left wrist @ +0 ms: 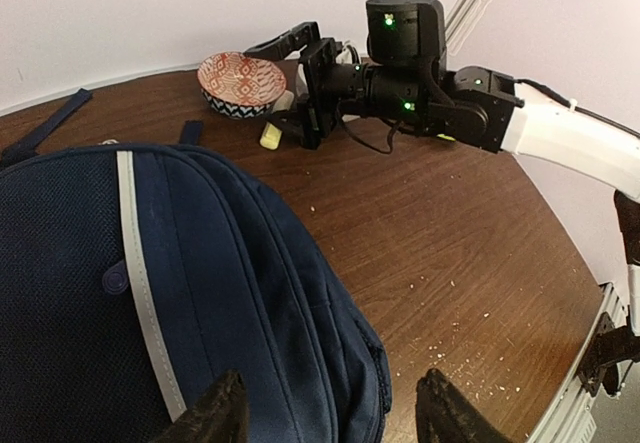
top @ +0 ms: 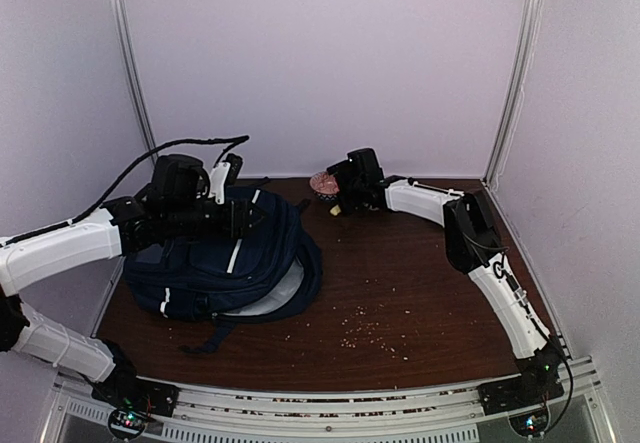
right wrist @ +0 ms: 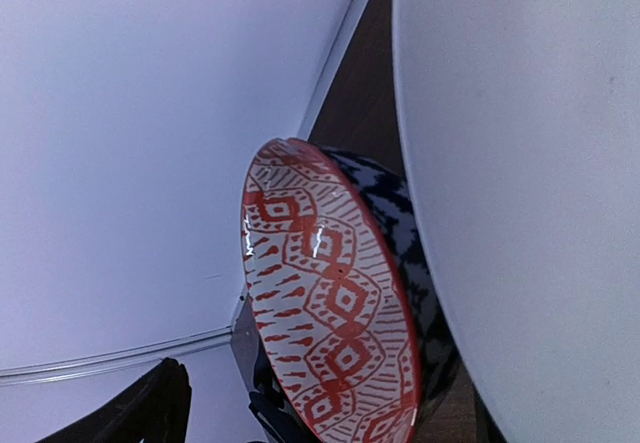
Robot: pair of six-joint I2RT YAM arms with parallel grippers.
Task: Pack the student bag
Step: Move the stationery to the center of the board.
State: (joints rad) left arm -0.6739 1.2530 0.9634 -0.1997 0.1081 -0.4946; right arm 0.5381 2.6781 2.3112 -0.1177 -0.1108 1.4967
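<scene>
The left tool (left wrist: 330, 418) hangs wide open, holding nothing, just above the student bag (top: 225, 268), which lies on the left of the tabletop (top: 420, 283). The right tool (left wrist: 288, 85) is equally spread beside a red-patterned bowl (left wrist: 240, 81) at the far edge.

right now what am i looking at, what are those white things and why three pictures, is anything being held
The white things are two robot arms, the left arm and the right arm, bolted at the near edge of a table. One picture looks down from above; the other two come from small cameras on each wrist. On the table lie a navy bag, a red patterned bowl, a small yellow piece and crumbs. The left gripper hovers open over the bag; the right gripper is open at the bowl. Nothing is held.
</scene>
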